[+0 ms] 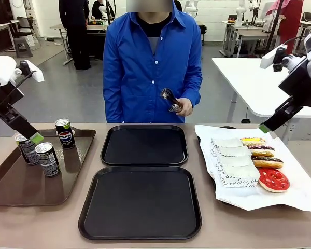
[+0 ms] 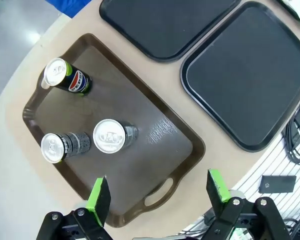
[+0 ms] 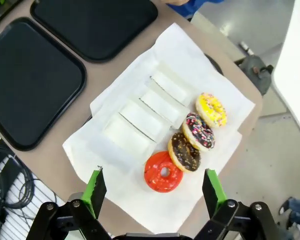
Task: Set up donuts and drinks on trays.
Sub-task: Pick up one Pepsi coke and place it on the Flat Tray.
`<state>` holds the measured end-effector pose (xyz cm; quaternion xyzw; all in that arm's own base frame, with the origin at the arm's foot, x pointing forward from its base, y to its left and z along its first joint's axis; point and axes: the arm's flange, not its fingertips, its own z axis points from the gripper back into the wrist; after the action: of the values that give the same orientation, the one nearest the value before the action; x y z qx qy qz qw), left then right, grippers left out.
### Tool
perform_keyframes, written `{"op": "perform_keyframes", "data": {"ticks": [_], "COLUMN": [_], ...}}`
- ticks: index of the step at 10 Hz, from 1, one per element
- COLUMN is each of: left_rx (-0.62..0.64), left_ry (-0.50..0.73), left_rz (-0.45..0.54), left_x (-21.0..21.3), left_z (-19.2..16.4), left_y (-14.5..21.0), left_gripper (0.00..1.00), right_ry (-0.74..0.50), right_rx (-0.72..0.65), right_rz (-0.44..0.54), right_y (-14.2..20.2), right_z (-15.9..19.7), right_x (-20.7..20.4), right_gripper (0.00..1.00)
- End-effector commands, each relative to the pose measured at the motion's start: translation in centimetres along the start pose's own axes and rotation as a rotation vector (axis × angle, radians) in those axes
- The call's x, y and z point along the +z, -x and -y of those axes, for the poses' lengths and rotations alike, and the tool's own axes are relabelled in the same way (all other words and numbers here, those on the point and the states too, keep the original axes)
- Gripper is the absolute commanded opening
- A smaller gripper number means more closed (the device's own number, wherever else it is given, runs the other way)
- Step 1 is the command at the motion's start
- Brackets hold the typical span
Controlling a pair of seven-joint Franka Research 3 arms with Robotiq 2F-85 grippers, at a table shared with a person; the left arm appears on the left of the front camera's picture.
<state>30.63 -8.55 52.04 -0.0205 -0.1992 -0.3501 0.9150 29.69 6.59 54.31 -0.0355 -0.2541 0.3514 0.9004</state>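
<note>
- we see a tan table [image 1: 52, 223] spanning the front view, edge to edge.
- on the robot's left, a brown tray [image 1: 20, 192] with handle cutouts rests on it.
- at centre, the near black tray [image 1: 140, 205] and the far black tray [image 1: 144, 146] lie almost touching.
- on the right, a white paper sheet [image 1: 300, 197] is spread, with a dark rim [image 1: 228, 127] showing beneath it.

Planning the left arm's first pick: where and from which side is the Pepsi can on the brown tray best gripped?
Probably the round side wall just below the silver top, coming straight down from above. The Pepsi can stands upright on the brown tray, apart from the patterned can and the can beside it, so the open jaws of the left gripper can straddle it.
</note>
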Motion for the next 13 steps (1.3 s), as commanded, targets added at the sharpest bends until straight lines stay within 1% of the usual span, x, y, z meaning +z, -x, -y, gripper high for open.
{"op": "perform_keyframes", "data": {"ticks": [1, 2, 3, 5, 6, 7, 8, 9, 10, 11, 13], "left_rx": [-0.008, 0.0, 0.221, 0.511, 0.597, 0.698, 0.764, 0.814, 0.858, 0.899, 0.989], "left_ry": [-0.002, 0.0, 0.221, 0.642, 0.802, 0.896, 0.956, 0.995, 1.003, 1.013, 0.999], "left_rz": [0.016, 0.0, 0.069, 0.189, 0.199, 0.199, 0.249, 0.28, 0.291, 0.304, 0.303], "left_x": [-0.8, 0.0, -0.3, -0.1, 0.2, 0.6, 1.2, 1.5, 1.6, 1.5, 0.4], "left_z": [0.0, 0.0, -2.6, -7.7, -9.9, -12.0, -13.9, -15.7, -17.1, -18.4, -20.0], "left_y": [-0.7, 0.0, 0.7, 3.2, 4.6, 6.2, 8.3, 10.5, 12.2, 13.9, 16.3], "left_gripper": [1.0, 1.0, 1.0, 1.0, 1.0, 1.0, 1.0, 1.0, 1.0, 1.0, 1.0], "right_ry": [0.015, -0.355, -0.631, -0.966, -1.031, -1.086, -1.132, -1.179, -1.207, -1.236, -1.235], "right_rx": [0.002, -0.338, -0.577, -0.876, -0.973, -1.047, -1.107, -1.158, -1.195, -1.204, -1.216], "right_rz": [0.012, 0.037, 0.069, 0.069, 0.065, 0.08, 0.126, 0.198, 0.248, 0.285, 0.315], "right_y": [0.2, 1.3, 3.5, 9.0, 11.2, 13.2, 15.2, 17.5, 19.2, 20.5, 22.8], "right_z": [0.1, 3.1, 6.0, 12.0, 14.4, 16.2, 17.8, 19.4, 20.6, 21.4, 22.8], "right_x": [0.7, -1.1, -2.6, -5.2, -6.0, -6.4, -6.5, -6.2, -5.8, -5.2, -3.9], "right_gripper": [1.0, 1.0, 1.0, 1.0, 1.0, 1.0, 1.0, 1.0, 1.0, 1.0, 1.0]}}
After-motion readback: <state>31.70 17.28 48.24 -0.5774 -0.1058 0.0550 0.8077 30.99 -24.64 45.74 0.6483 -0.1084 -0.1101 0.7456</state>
